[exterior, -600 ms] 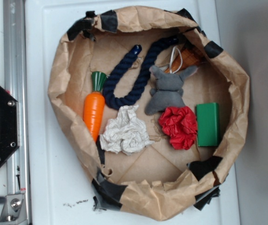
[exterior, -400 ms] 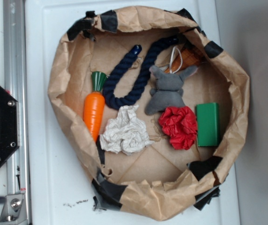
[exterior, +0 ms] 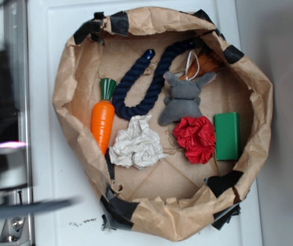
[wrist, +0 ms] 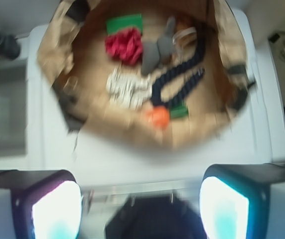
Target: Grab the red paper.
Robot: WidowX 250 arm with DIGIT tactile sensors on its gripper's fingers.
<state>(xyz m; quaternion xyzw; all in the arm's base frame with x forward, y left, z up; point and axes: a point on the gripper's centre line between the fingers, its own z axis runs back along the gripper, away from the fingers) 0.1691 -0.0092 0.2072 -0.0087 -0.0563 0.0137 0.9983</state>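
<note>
The red paper (exterior: pixel 195 138) is a crumpled bright red ball inside the brown paper basket (exterior: pixel 69 87), between the grey plush rabbit (exterior: pixel 183 100) and the green block (exterior: pixel 227 136). In the wrist view it lies (wrist: pixel 124 45) far ahead, at the basket's far side. My gripper (wrist: pixel 140 211) is open and empty, its two fingers wide apart, high above the white table in front of the basket. In the exterior view the arm is only a dark blur (exterior: pixel 0 128) at the left edge.
In the basket also lie a white paper ball (exterior: pixel 136 143), an orange toy carrot (exterior: pixel 103 120), a dark blue rope (exterior: pixel 141 84) and a brown item (exterior: pixel 208 61). A metal rail (exterior: pixel 16 61) runs along the left. The black robot base (wrist: pixel 142 219) sits below the gripper.
The arm has swung into the exterior view at the left as a dark motion blur, covering the black base. Nothing in the basket has moved.
</note>
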